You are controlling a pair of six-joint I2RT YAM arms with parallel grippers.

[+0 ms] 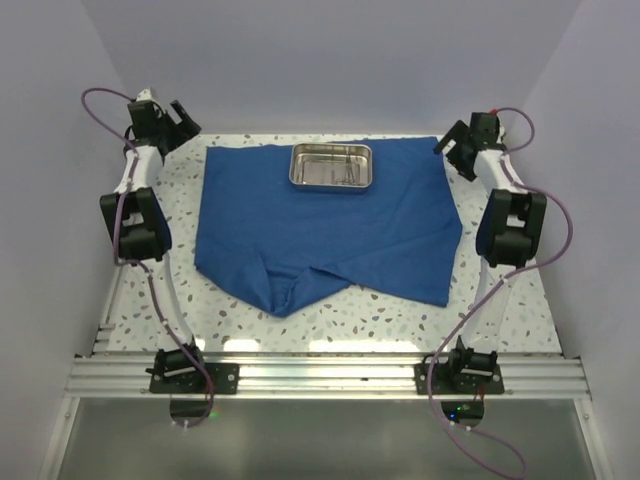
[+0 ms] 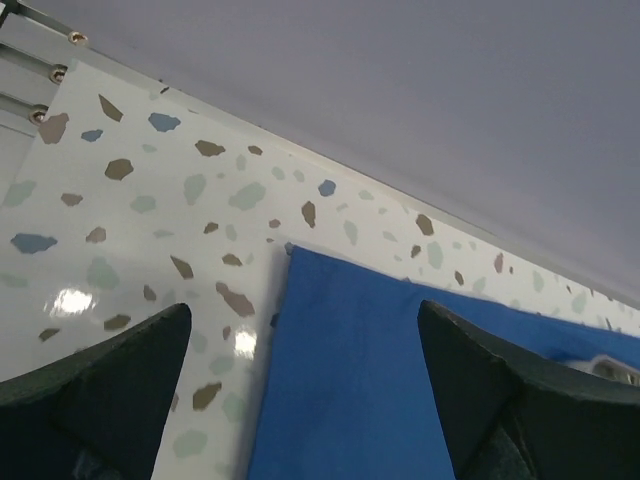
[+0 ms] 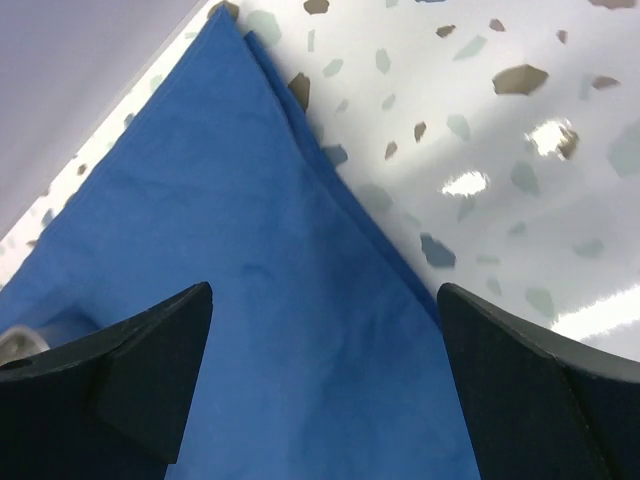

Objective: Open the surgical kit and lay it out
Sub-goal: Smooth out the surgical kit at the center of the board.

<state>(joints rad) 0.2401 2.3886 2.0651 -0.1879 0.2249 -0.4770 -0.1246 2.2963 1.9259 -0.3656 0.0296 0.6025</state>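
1. Left claw [image 1: 176, 117] and right claw [image 1: 457, 146]: both wide open, empty, at the blue cloth's [image 1: 330, 235] upper corners.
2. Steel tray [image 1: 331, 167] sits on the cloth, upper centre.
3. Folded flap [image 1: 285, 288] lies lower left, probably the left arm's reach.

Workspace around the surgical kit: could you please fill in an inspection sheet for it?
Surface: speckled table, glossy, with light glare.
Job's things: blue cloth spread out, its near edge folded and rumpled; steel tray on the cloth's far side, with thin steel instruments inside.
Clutter: nothing seen.
Grippers: left gripper open, empty, above the cloth's far-left corner; right gripper open, empty, above the far-right corner.
Cables: purple cables looping along both arms, clear of the cloth.
Surroundings: plain pale walls; metal rail at the near edge.
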